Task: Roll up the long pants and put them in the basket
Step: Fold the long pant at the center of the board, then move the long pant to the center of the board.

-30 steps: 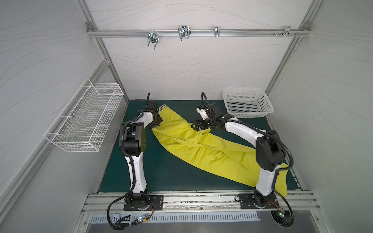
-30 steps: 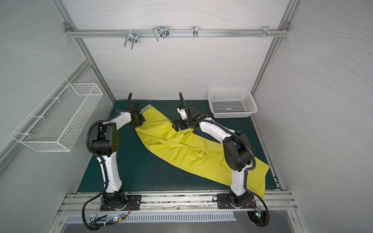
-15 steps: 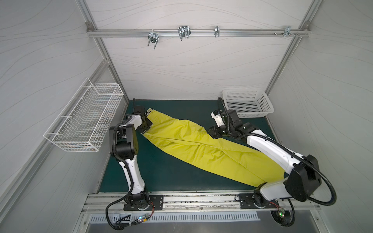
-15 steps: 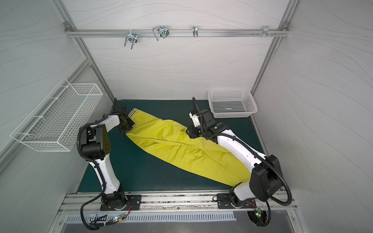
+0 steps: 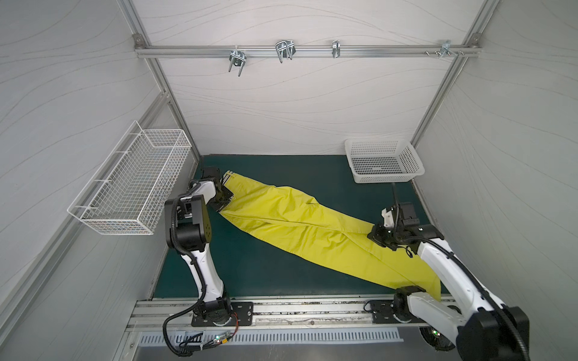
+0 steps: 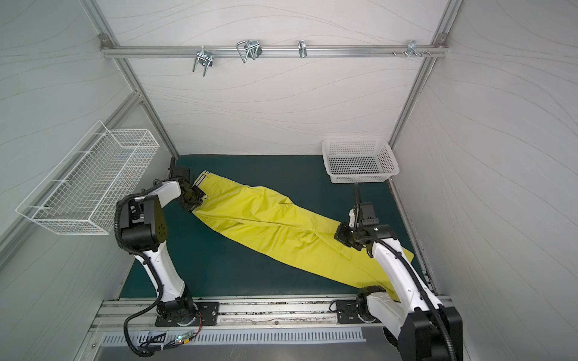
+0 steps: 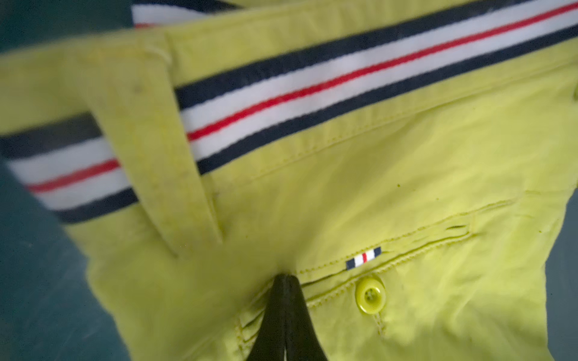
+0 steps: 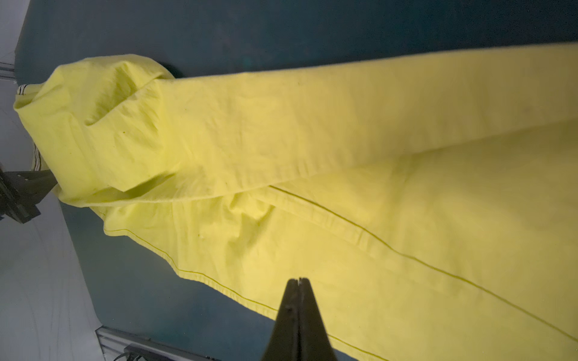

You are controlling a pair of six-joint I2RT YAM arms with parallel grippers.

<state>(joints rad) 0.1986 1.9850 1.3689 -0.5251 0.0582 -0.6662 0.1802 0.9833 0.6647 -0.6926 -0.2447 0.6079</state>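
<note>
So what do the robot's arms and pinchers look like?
The left arm and right arm have smooth white tubes joined by chunky black blocks, with black cables looping alongside. The left gripper and right gripper end in thin, pointed black fingers.

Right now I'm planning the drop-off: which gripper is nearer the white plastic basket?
Right. The right gripper hovers above the long pants, in front of the white plastic basket; the left gripper is shut at the button pocket below their waistband across the mat.

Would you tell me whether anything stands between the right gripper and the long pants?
Nothing visible does: the right gripper is shut in the air above a leg of the long pants, only bare cloth below its tips. The white basket stands well apart.
</note>
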